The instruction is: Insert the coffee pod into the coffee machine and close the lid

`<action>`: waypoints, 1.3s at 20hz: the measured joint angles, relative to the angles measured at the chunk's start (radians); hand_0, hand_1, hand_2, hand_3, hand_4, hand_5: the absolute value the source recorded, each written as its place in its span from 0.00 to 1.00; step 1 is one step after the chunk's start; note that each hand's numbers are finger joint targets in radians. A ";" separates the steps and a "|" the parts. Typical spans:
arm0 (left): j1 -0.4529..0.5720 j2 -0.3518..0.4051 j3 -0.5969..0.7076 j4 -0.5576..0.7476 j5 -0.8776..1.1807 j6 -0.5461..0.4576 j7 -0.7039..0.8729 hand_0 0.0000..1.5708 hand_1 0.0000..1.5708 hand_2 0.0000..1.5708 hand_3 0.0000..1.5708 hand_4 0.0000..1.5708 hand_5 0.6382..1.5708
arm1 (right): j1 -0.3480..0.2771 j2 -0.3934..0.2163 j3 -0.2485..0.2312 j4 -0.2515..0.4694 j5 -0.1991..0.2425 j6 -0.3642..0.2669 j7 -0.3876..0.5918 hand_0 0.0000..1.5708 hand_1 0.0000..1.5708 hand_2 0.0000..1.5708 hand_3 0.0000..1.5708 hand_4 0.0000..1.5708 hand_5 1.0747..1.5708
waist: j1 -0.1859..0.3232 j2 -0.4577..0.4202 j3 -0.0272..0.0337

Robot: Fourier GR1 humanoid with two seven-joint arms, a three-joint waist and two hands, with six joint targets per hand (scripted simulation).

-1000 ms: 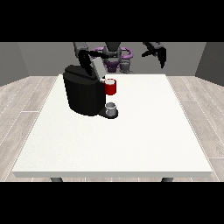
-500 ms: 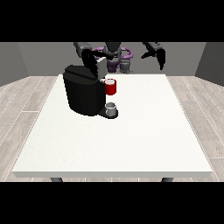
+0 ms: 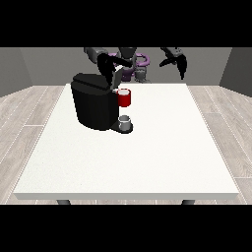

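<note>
Black coffee machine (image 3: 94, 106) on white table (image 3: 147, 157), toward far left part.
Red thing at the machine (image 3: 125, 98), on its front; grey thing (image 3: 125, 121) below that, on the base, pod or not cannot tell. Hand at view's left (image 3: 109, 65) just above machine's top, finger state cannot tell. Hand at view's right (image 3: 178, 61) well right of machine, raised, fingers curled downward, grasping nothing.
</note>
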 measured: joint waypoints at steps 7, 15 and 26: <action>-0.040 -0.014 -0.028 -0.004 -0.003 -0.012 -0.006 0.00 0.00 0.00 0.00 0.28 1.00 | -0.041 -0.050 0.001 -0.057 0.043 -0.044 0.156 0.00 0.00 0.00 0.00 0.15 1.00 | 0.062 0.043 0.0111; -0.081 -0.016 -0.050 -0.006 0.003 -0.040 -0.021 0.00 0.00 0.00 0.00 0.27 1.00 | -0.053 -0.108 -0.014 -0.148 0.073 -0.068 0.322 0.00 0.00 0.00 0.00 0.03 1.00 | 0.140 0.088 0.0233; -0.163 -0.001 -0.042 -0.022 0.028 -0.067 -0.021 0.00 0.00 0.00 0.00 0.16 1.00 | -0.291 -0.086 0.054 -0.123 0.111 -0.014 0.116 0.00 0.00 0.00 0.00 0.00 1.00 | 0.269 0.195 -0.0105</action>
